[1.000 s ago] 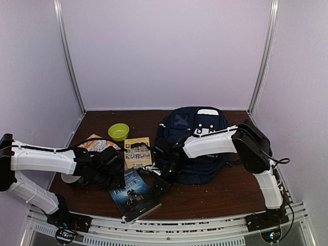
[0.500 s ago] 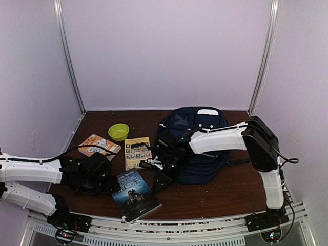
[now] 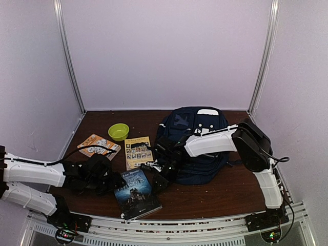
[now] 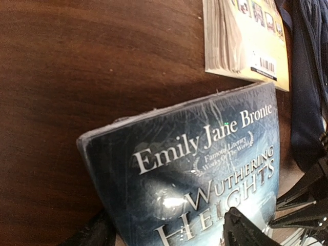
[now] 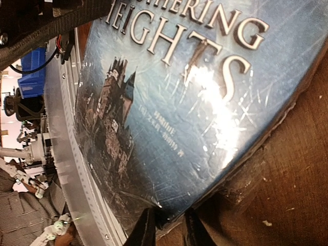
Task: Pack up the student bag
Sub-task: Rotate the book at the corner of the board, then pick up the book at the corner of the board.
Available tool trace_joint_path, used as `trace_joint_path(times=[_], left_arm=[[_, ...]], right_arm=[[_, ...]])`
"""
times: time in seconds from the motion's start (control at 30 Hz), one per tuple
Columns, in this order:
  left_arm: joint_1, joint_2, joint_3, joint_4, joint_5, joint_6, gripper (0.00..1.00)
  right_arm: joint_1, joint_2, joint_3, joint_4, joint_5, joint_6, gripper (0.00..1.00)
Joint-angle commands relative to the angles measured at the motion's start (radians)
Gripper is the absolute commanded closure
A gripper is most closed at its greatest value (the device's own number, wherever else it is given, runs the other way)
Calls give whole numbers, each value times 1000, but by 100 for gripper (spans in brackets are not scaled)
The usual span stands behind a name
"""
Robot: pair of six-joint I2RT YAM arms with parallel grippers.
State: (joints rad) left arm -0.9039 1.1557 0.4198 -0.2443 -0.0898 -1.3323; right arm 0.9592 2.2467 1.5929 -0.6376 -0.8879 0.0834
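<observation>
Top external view: your right gripper [image 3: 162,179] is pinching the book [image 3: 136,195] at its right edge, w/ fingers clamped on it. Your left gripper [image 3: 108,179] is sitting w/ jaws apart at the book's left edge. The student bag [image 3: 197,136] is lying just behind the book.

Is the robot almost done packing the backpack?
Not nearly. Nothing looks packed yet: the yellow book, orange book and green bowl lie on the table beside the student bag. In hand: both claws are at the Wuthering Heights book, the right claw pinching its edge, the left claw open around it. Left: every item has to go in the bag.
</observation>
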Motion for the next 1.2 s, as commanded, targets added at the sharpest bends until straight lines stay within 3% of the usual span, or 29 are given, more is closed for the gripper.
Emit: trace_joint_path(times=[0.0, 0.1, 0.2, 0.33, 0.63, 0.8, 0.87, 0.97, 1.0, 1.17], left_arm=[[-4, -7, 36, 111, 31, 110, 25], [-4, -24, 52, 43, 28, 89, 24], [-4, -18, 3, -38, 99, -38, 24], [-4, -35, -154, 118, 168, -156, 26], [-4, 69, -70, 317, 208, -14, 26], [-4, 91, -48, 167, 210, -61, 25], [-4, 72, -144, 285, 222, -105, 26], [-3, 68, -287, 682, 230, -147, 33], [-2, 66, -291, 733, 230, -131, 34], [-1, -3, -205, 699, 235, 13, 41]], right_arm=[[-54, 134, -65, 28, 121, 73, 84], [-60, 169, -78, 17, 153, 77, 86], [-62, 192, -85, 9, 172, 91, 88], [-79, 208, -81, 10, 179, 108, 91], [-99, 223, -99, 19, 178, 124, 92], [-108, 239, -97, 19, 175, 138, 93], [-110, 244, -95, 20, 173, 142, 93], [-111, 249, -93, 24, 170, 139, 93], [-111, 249, -93, 24, 170, 139, 93], [-109, 244, -96, 26, 170, 130, 93]])
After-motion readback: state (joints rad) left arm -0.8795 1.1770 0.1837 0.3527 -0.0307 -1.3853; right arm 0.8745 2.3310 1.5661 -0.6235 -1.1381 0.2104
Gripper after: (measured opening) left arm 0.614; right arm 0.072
